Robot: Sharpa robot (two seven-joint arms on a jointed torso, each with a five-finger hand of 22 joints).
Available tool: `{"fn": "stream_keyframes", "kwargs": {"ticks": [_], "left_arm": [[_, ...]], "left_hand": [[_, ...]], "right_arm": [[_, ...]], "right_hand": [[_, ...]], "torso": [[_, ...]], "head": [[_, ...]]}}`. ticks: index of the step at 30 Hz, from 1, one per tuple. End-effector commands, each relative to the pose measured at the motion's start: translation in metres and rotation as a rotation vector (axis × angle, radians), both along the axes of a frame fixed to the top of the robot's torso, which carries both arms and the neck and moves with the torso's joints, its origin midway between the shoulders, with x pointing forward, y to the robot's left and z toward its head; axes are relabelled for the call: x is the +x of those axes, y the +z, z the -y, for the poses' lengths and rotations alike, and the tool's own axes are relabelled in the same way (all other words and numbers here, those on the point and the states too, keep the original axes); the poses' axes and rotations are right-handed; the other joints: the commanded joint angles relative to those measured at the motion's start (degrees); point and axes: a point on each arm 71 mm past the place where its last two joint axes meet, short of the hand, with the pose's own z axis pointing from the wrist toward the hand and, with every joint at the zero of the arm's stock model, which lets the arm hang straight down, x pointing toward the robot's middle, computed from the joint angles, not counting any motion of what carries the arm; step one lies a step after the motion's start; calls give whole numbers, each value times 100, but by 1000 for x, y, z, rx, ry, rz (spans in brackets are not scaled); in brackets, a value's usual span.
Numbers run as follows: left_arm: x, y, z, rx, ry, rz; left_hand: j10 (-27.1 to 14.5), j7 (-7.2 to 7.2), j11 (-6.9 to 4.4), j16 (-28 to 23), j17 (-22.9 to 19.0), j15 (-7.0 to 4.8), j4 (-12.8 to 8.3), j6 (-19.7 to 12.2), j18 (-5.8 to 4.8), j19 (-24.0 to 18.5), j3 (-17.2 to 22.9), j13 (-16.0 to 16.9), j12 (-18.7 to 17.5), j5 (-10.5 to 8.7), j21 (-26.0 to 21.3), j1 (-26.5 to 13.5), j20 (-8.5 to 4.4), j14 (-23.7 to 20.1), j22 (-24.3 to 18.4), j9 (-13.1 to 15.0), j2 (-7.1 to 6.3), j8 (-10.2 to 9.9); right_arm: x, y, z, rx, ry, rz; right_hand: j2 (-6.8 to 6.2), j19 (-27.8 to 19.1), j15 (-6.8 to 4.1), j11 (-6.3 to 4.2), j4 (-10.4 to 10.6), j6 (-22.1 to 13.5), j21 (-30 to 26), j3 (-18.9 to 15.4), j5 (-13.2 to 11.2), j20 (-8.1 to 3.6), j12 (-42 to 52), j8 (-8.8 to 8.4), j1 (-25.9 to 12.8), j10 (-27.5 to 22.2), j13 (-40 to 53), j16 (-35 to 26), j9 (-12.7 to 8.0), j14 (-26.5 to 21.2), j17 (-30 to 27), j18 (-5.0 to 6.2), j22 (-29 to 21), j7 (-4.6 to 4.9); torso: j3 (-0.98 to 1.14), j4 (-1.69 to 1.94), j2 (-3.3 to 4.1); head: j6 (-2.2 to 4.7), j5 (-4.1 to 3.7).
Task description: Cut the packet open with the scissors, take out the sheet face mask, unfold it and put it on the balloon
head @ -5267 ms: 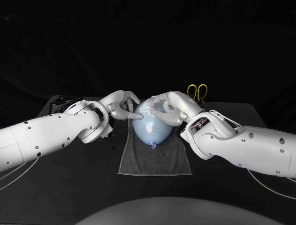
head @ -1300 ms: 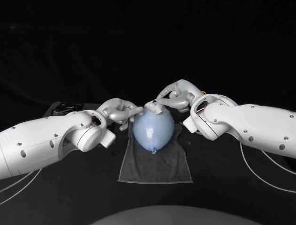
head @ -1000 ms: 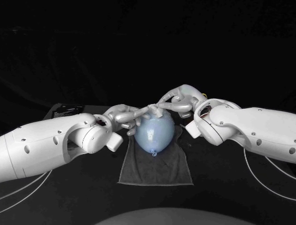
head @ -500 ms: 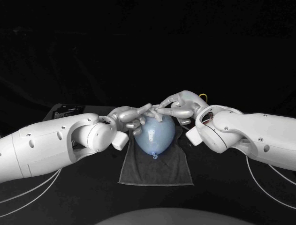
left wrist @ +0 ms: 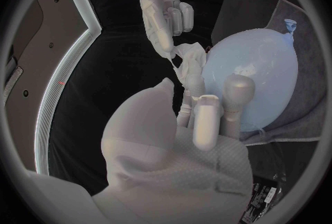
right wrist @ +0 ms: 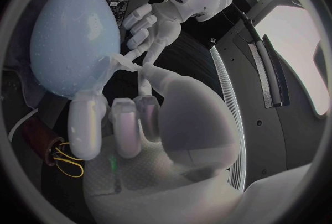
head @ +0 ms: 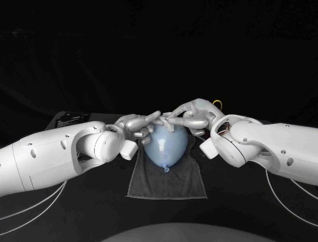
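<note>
Centre of the black table [head: 64, 206]: balloon [head: 165, 146], lying on a dark towel [head: 166, 182]. Long axis runs near to far, knotted end pointing near, rounded end far. At that far end: crumpled white sheet mask [left wrist: 190, 66], bunched at the right hand's fingertips. Left hand [head: 137, 126] is close by, part open; right hand [head: 191, 114] pinches the mask. Just beyond the right hand: scissors [head: 217, 103], yellow handles.

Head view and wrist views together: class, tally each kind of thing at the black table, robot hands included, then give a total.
Robot hands: 2 (left hand, right hand)
Balloon: 1
Sheet mask: 1
Dark cloth: 1
Scissors: 1
Packet: 1
Brown cup: 1
Total: 8
</note>
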Motion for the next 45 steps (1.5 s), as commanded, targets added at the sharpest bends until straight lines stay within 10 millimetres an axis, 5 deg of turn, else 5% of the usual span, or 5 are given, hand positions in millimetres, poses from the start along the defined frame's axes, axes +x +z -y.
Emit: {"fn": "stream_keyframes", "kwargs": {"ticks": [1,7,12,24,45], "left_arm": [[1,0,0,34,11,4],[2,0,0,59,6,24],[2,1,1,59,-4,34],[2,2,4,48,-17,50],[2,1,7,57,-26,47]], "left_hand": [[22,-4,-26,-33,76,10,-84,46,-49,-13,8,65,50,-10,-11,238,12,204,-8,17,-123,29],[16,3,-20,-36,85,13,-231,33,-56,2,-109,139,72,-12,4,544,10,205,18,34,-501,51],[147,-23,-33,-39,93,8,1,108,-52,-5,-320,337,160,-12,-4,361,11,206,0,63,-541,110],[342,-113,-108,-37,142,-53,36,318,-56,14,-616,653,277,-12,15,19,-37,222,30,98,-369,191],[552,-222,-226,-24,269,-162,-314,587,-66,41,5,1023,293,-5,44,1284,-141,265,71,-7,-62,-16]], "right_arm": [[-1,1,-1,11,9,13],[-2,1,-2,14,15,10],[-3,0,-4,12,27,0],[-4,-5,-5,4,33,-17],[-10,-6,-6,6,50,-30]], "right_hand": [[46,215,-148,-26,11,27,-17,37,39,-26,-22,40,-4,230,1000,20,186,736,1505,34,1180,15],[46,212,-148,-26,12,24,-24,38,39,-25,-22,44,-8,231,1000,20,189,736,1505,36,1178,15],[45,213,-148,-26,11,22,-20,39,39,-25,-19,46,-9,232,1003,20,190,736,1505,35,1179,15],[43,208,-147,-26,9,18,-35,42,39,-25,-25,51,-10,229,998,20,193,736,1505,38,1175,14],[43,209,-147,-26,7,13,-29,45,39,-25,-24,57,-12,229,999,20,197,736,1505,36,1177,14]], "torso": [[-3,-1,2],[-4,-1,1],[-4,1,1],[-3,1,3],[-4,-4,0]], "head": [[0,4],[13,1],[10,6],[3,24],[-11,32]]}}
